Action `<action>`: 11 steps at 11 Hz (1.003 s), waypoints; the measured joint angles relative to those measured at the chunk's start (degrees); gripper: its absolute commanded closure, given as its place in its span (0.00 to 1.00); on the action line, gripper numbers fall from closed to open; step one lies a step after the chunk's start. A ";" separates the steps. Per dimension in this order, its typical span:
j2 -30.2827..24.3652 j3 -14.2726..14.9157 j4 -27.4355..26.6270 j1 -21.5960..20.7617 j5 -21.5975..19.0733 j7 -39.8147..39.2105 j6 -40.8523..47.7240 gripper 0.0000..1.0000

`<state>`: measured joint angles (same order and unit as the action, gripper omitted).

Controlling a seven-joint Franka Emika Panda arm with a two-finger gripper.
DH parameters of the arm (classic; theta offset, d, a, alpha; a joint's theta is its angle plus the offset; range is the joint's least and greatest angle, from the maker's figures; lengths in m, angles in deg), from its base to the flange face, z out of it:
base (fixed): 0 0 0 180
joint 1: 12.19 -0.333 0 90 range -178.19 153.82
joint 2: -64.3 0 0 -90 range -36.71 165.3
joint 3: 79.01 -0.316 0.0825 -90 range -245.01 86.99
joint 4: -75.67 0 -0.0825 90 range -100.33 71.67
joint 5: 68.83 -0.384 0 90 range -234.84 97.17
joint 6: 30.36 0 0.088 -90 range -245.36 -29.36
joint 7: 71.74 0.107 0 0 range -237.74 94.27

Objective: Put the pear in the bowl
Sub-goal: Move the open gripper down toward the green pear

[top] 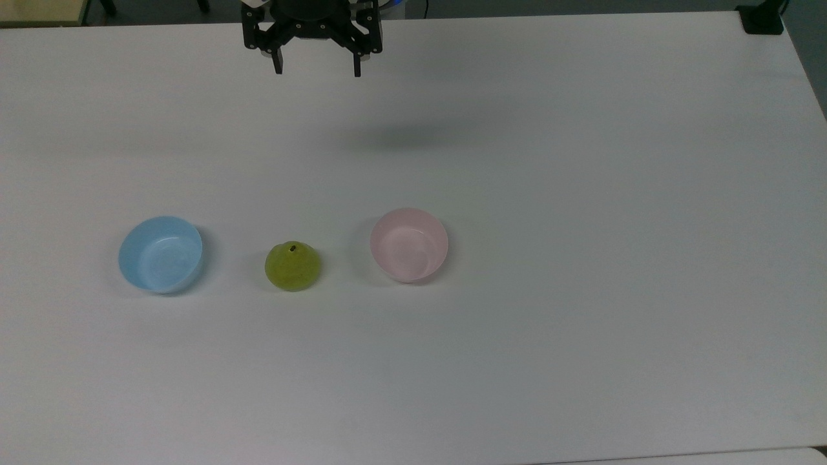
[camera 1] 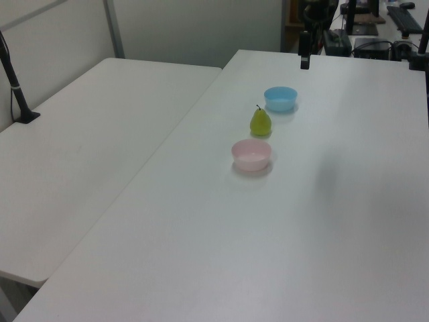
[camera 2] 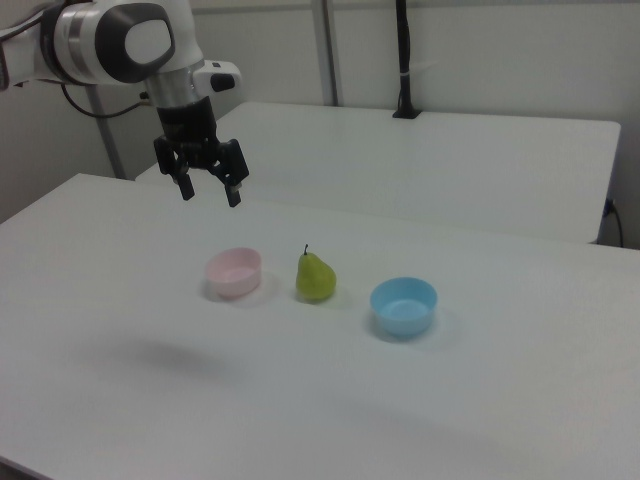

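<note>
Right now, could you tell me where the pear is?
In the top view, the pear stands on the table between the blue bowl, left, and the pink bowl, right.

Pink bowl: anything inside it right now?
Nothing: the pink bowl shows only its bare glossy inside. The pear stands upright on the table between it and the blue bowl, touching neither. The open claw hangs well above the table.

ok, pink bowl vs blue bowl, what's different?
Colour: the pink bowl is pale pink, the blue bowl light blue. Position: in the top view the pink bowl sits right of the pear, the blue bowl left of it. Shared: similar size, both upright, empty, and apart from the pear.
</note>
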<state>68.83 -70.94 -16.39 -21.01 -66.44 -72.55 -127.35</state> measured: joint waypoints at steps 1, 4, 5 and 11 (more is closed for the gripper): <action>0.03 0.00 0.00 0.01 0.00 0.00 0.00 0.00; 0.03 0.00 0.00 0.04 0.00 0.00 0.00 0.00; 0.03 0.00 0.00 0.05 0.00 0.00 0.00 0.00; 0.12 0.09 0.04 1.51 0.00 -0.10 -2.71 0.00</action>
<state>68.95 -70.85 -16.35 -19.49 -66.44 -72.64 -130.07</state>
